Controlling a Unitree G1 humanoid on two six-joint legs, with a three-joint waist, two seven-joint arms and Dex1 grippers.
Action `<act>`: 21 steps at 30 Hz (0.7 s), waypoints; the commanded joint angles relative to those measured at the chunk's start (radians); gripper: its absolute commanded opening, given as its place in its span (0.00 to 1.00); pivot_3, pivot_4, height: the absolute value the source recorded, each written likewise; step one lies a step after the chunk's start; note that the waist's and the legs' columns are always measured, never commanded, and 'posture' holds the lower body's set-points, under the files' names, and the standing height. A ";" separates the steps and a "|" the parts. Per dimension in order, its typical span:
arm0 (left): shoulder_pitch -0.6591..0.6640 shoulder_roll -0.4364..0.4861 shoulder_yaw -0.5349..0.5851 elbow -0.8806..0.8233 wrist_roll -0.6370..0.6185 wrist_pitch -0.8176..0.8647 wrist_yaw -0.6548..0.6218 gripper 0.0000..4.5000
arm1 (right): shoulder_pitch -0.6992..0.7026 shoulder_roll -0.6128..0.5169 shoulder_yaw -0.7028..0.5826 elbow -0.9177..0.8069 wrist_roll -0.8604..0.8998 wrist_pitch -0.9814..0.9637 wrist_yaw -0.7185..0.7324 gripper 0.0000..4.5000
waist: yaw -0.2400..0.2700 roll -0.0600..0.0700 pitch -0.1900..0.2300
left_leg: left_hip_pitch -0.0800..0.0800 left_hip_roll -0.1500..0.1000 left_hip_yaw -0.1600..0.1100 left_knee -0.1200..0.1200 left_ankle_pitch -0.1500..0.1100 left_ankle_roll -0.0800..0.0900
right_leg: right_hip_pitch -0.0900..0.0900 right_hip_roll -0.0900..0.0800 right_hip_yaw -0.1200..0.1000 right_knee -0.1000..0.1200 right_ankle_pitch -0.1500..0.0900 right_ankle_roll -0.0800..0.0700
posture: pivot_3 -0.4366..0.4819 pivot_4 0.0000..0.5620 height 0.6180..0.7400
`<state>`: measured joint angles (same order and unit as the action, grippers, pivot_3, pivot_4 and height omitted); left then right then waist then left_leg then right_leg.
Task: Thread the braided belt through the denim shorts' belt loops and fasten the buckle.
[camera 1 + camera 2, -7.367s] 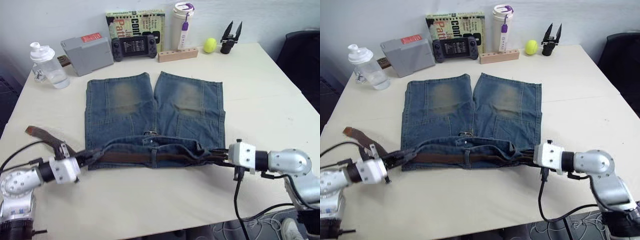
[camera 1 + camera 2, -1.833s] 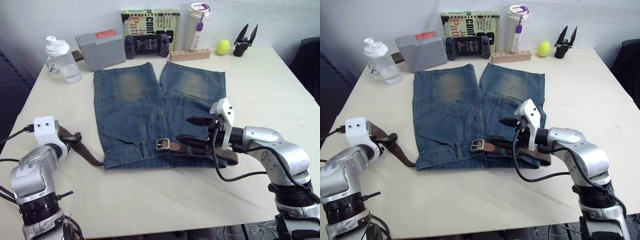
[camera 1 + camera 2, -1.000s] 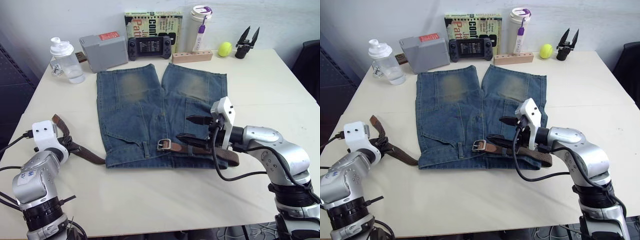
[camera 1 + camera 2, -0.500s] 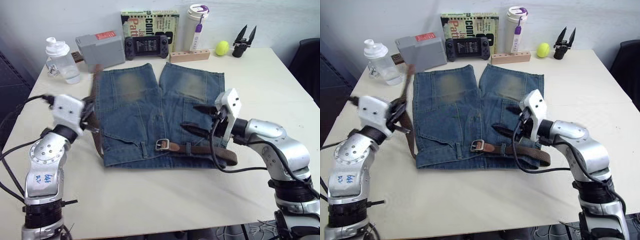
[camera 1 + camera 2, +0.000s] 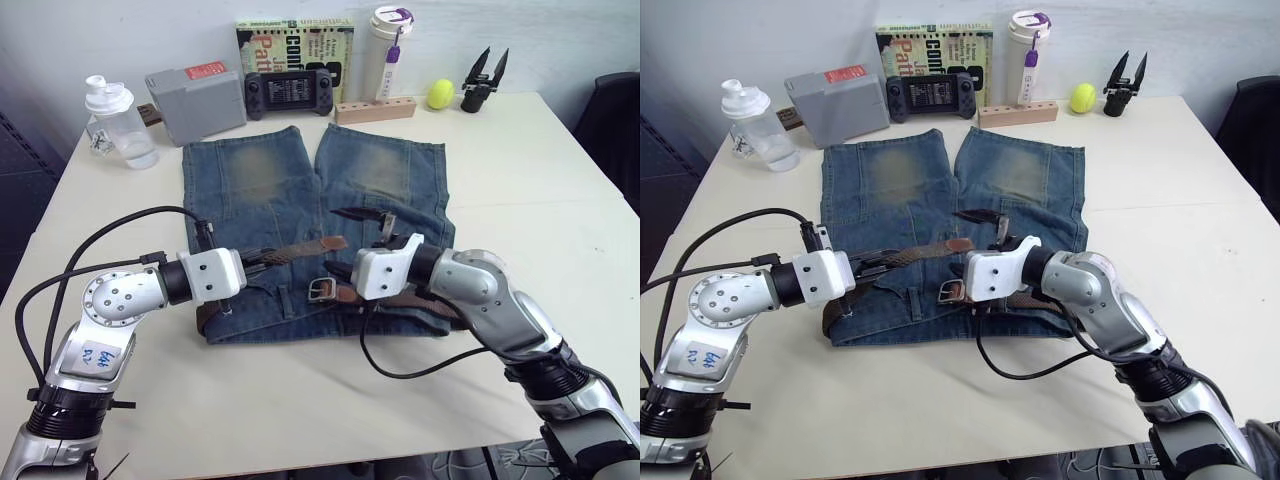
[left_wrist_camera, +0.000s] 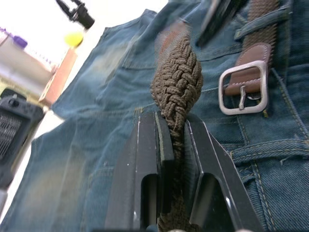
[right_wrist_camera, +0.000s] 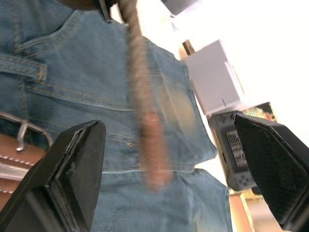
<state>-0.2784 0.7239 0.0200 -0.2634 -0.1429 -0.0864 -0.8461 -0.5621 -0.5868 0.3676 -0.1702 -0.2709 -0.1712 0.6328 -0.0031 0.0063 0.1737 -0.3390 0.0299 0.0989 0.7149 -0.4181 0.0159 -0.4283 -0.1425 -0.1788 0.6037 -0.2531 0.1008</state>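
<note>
Since half a second ago my left arm has swung in from the shorts' edge, carrying the belt's free end across the denim toward my right gripper.

I see a cream table (image 5: 300, 400) against a pale wall. Along its far edge, well beyond both grippers, stand a clear shaker bottle (image 5: 112, 124), a grey box (image 5: 194, 89), a game controller (image 5: 291, 92), a book (image 5: 294, 45), a white tumbler (image 5: 383, 58), a wooden block (image 5: 374, 109), a yellow ball (image 5: 438, 94) and a spare black gripper (image 5: 478, 76).

My left gripper (image 6: 171, 130) reaches forearm-level over the denim shorts (image 5: 310, 200), its jaws clamped on the braided belt (image 5: 290, 250) — the woven strap runs out past the fingertips and ends in the lighter leather tip (image 5: 334, 242), lifted off the denim. My right gripper (image 5: 350, 240) faces it with the elbow bent out to my right, fingers spread wide, the tip hanging between them and gripped by neither.

The shorts lie flat with the waistband nearest me. The buckle (image 5: 322, 290) rests on the waistband just below my right gripper, and the rest of the belt lies under that arm through a belt loop (image 6: 263, 21) — still unfastened.
</note>
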 commanded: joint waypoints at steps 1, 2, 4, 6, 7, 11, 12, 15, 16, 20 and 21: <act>-0.005 -0.006 0.016 -0.041 -0.060 0.012 -0.015 0.00 | -0.004 0.024 0.002 0.004 -0.044 -0.031 -0.020 1.00 | 0.000 0.000 0.000 | 0.000 0.000 0.000 0.000 0.000 0.000 | 0.000 0.000 0.000 0.000 0.000 0.000 | 0.48 0.27 0.88; -0.002 -0.005 0.017 -0.040 -0.061 0.010 -0.019 0.00 | 0.001 0.031 0.003 0.009 -0.056 -0.032 -0.026 1.00 | 0.000 0.000 0.000 | 0.000 0.001 0.000 0.000 0.000 0.000 | 0.000 0.001 0.000 0.000 0.000 0.000 | 0.48 0.27 0.88; 0.002 -0.002 0.018 -0.038 -0.067 0.008 -0.028 0.00 | 0.004 0.045 -0.002 0.017 -0.073 -0.018 -0.040 1.00 | -0.001 0.000 0.000 | 0.000 0.001 0.000 0.000 0.000 0.000 | 0.000 0.001 0.000 0.000 0.000 0.000 | 0.48 0.27 0.88; 0.011 0.004 0.020 -0.031 -0.068 0.008 -0.035 0.00 | 0.007 0.049 -0.008 0.016 -0.081 -0.018 -0.042 0.89 | 0.000 0.000 0.000 | 0.000 0.001 0.000 0.000 0.000 0.000 | 0.000 0.001 0.000 0.000 0.000 0.000 | 0.48 0.27 0.88; 0.014 0.007 0.022 -0.025 -0.066 0.005 -0.039 0.00 | 0.010 0.048 -0.011 0.014 -0.080 -0.020 -0.036 0.84 | 0.000 0.000 0.000 | 0.000 0.001 0.000 0.000 0.000 0.000 | 0.000 0.001 0.000 0.000 0.000 0.000 | 0.48 0.27 0.88; 0.025 0.013 0.028 -0.017 -0.061 0.007 -0.042 0.00 | 0.025 0.044 -0.021 -0.002 -0.076 -0.023 -0.028 0.45 | 0.000 0.000 0.000 | 0.000 0.001 -0.001 0.000 0.000 0.000 | 0.000 0.001 0.000 0.000 0.000 0.000 | 0.48 0.27 0.88; 0.026 0.014 0.029 -0.015 -0.058 0.008 -0.042 0.00 | 0.027 0.043 -0.022 -0.005 -0.076 -0.023 -0.027 0.33 | -0.001 0.000 0.000 | 0.000 0.001 -0.001 0.000 0.000 0.000 | 0.000 0.001 0.000 0.000 0.000 0.000 | 0.48 0.27 0.88; 0.031 0.021 0.033 0.001 -0.050 0.004 -0.042 0.00 | 0.036 0.042 -0.022 -0.015 -0.081 -0.034 -0.030 0.03 | -0.001 0.001 0.000 | 0.000 0.001 -0.001 0.000 0.000 0.000 | 0.000 0.001 0.000 0.000 0.000 0.000 | 0.48 0.27 0.88; 0.032 0.023 0.035 0.004 -0.048 0.010 -0.039 0.00 | 0.037 0.044 -0.024 -0.021 -0.081 -0.034 -0.033 0.01 | -0.001 0.001 0.000 | 0.000 0.001 -0.001 0.000 0.000 0.000 | 0.000 0.001 0.000 0.000 0.000 0.000 | 0.48 0.27 0.88; 0.040 0.025 0.042 0.002 -0.064 0.025 -0.040 0.00 | 0.041 0.050 -0.018 -0.032 -0.087 -0.027 -0.030 0.01 | 0.000 0.001 0.000 | 0.000 0.001 -0.001 0.000 0.000 0.000 | 0.000 0.001 0.000 0.000 0.000 0.000 | 0.48 0.27 0.88; 0.041 0.017 0.059 -0.010 -0.104 0.066 -0.030 0.11 | 0.040 0.055 -0.014 -0.032 -0.092 -0.021 -0.031 0.01 | 0.000 0.001 0.000 | 0.000 0.001 -0.001 0.000 0.000 0.000 | 0.000 0.001 0.000 0.000 0.000 0.000 | 0.48 0.27 0.88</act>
<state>-0.2481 0.7425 0.0278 -0.2610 -0.1981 -0.0648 -0.8889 -0.5244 -0.5391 0.3786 -0.1560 -0.3652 -0.1809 0.6074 -0.0036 0.0069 0.1741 -0.3390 0.0306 0.0975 0.7149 -0.4181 0.0159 -0.4283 -0.1416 -0.1789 0.6038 -0.2532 0.1006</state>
